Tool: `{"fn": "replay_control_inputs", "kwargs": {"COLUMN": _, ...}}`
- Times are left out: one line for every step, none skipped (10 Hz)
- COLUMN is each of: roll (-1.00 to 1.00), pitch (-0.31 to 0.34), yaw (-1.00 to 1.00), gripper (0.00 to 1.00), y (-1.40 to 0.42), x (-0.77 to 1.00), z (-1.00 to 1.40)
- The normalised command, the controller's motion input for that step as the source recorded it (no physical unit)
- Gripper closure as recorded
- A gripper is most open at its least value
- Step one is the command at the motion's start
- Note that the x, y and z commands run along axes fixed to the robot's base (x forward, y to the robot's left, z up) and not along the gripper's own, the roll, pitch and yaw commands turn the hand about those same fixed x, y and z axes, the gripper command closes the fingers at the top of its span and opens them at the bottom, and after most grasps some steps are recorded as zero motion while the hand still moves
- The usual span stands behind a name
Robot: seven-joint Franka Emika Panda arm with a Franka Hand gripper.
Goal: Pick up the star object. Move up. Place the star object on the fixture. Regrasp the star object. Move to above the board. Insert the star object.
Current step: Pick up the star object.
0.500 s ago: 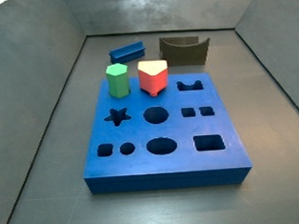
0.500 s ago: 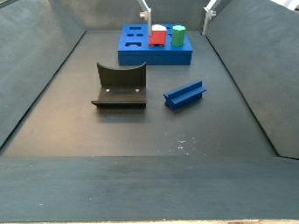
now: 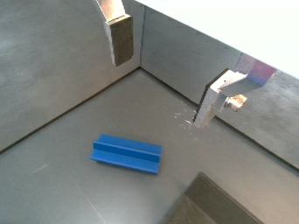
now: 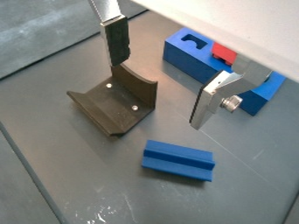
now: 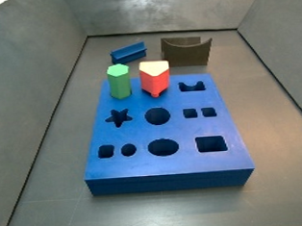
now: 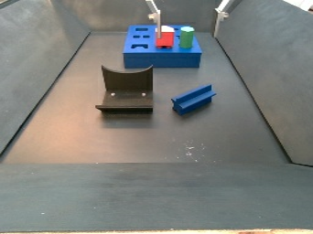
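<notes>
Both side views show the board (image 5: pixel 168 133) as the biggest thing on the floor, its star hole empty, with the green peg (image 5: pixel 118 80) and the red peg (image 5: pixel 155 78) standing in holes along one edge. Next in size comes the fixture (image 6: pixel 126 91), set apart from the board, empty. Smallest is the star object (image 6: pixel 192 97), lying flat on the floor just beside the fixture and untouched. The gripper (image 4: pixel 158 74) hangs high above the floor, over the ground between fixture and star object, its fingers (image 4: pixel 115 44) spread wide with nothing between them (only the fingertips show in a side view, at the top edge). The step in hand looks like the very first, the pick-up. Next, I judge, the gripper must descend over the star object, line the jaws across its narrow width, and close.
</notes>
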Motion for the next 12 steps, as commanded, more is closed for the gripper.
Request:
{"fn": "replay_control_inputs", "kwargs": {"roll": -0.02, "pitch": -0.019, "yaw": -0.55, "gripper": 0.0, "y": -0.03, "x": -0.56, "z": -0.35}}
{"fn": "replay_control_inputs", "kwargs": {"roll": -0.08, "pitch": -0.07, "yaw": -0.58, "gripper": 0.0, "y": 0.0, "x": -0.58, "z": -0.53}}
{"fn": "replay_control_inputs", "kwargs": {"roll": -0.19, "pitch": -0.129, "yaw": -0.56, "gripper": 0.0, "y": 0.0, "x": -0.65, "z": -0.76}}
{"fn": "replay_control_inputs", "kwargs": {"roll": -0.2, "pitch": -0.123, "yaw": -0.55, "gripper": 0.0, "y": 0.0, "x": -0.65, "z": -0.77}}
{"fn": "replay_control_inputs", "kwargs": {"roll": -0.25, "pitch": -0.144, "yaw": -0.6, "gripper": 0.0, "y": -0.06, "x": -0.47, "z": -0.66}}
{"fn": "replay_control_inputs", "kwargs": {"roll": -0.2, "pitch": -0.23, "yaw": -0.78, "gripper": 0.0, "y": -0.17, "x": -0.18, "z": -0.47}}
{"fn": "replay_control_inputs", "kwargs": {"roll": -0.18, "pitch": -0.219, "yaw": -0.79, "gripper": 0.0, "y": -0.17, "x": -0.13, "z": -0.41}}
{"fn": "replay_control_inputs", "kwargs": {"roll": -0.17, "pitch": -0.173, "yaw": -0.77, "gripper": 0.0, "y": -0.21, "x": -0.06, "z": -0.34}}
{"fn": "replay_control_inputs", "kwargs": {"roll": -0.16, "pitch": -0.116, "yaw": -0.76, "gripper": 0.0, "y": -0.21, "x": 0.0, "z": -0.3}}
{"fn": "replay_control_inputs", "kwargs": {"roll": -0.16, "pitch": -0.094, "yaw": -0.73, "gripper": 0.0, "y": -0.22, "x": 0.0, "z": -0.29}}
{"fn": "replay_control_inputs", "kwargs": {"roll": -0.14, "pitch": -0.024, "yaw": -0.58, "gripper": 0.0, "y": -0.19, "x": 0.17, "z": -0.49}}
{"fn": "replay_control_inputs", "kwargs": {"roll": -0.14, "pitch": 0.006, "yaw": -0.66, "gripper": 0.0, "y": -0.11, "x": 0.13, "z": -0.51}}
